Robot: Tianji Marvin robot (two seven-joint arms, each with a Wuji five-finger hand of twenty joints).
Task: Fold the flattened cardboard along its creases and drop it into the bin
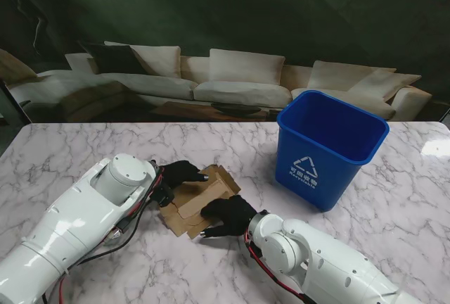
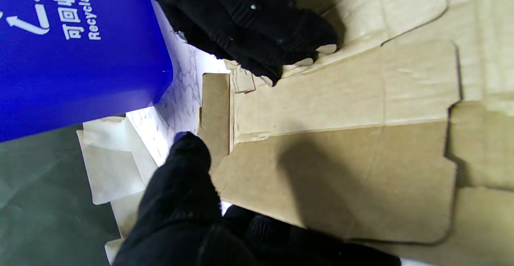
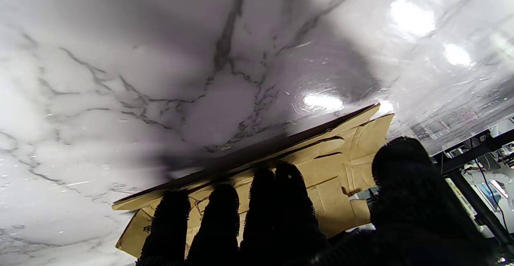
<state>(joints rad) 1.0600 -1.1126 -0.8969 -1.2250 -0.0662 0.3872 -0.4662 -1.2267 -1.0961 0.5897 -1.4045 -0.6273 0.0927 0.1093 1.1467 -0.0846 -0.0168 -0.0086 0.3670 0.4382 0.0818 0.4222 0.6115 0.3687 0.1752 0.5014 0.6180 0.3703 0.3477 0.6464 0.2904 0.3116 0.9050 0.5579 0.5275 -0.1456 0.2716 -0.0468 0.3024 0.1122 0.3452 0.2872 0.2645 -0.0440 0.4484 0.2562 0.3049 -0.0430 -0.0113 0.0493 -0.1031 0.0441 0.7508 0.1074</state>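
A flattened brown cardboard box blank (image 1: 199, 200), creased and cut into flaps, lies on the white marble-patterned tabletop (image 1: 84, 150) between the two arms, near the middle of the stand's view and to the left of the blue plastic recycling bin (image 1: 329, 146), which stands upright and apart from it. The left hand (image 1: 184, 172), black-gloved, is at the cardboard's far left edge with its fingers (image 2: 188, 165) reaching over the sheet; whether they pinch the edge, or touch it at all, cannot be told. The right hand (image 1: 228, 214), also in a black glove, sits on the near right part of the cardboard, its fingers (image 3: 219, 217) pressed side by side onto the sheet and the thumb set apart at its edge; it appears to press down with the fingers flat, not curled around anything. In the right wrist view one edge of the cardboard (image 3: 257, 169) is lifted off the marble and casts a shadow under it. In the left wrist view the sheet (image 2: 341, 137) shows several crease lines and a rounded tab. A pale sofa (image 1: 239, 79) stands beyond the tabletop.
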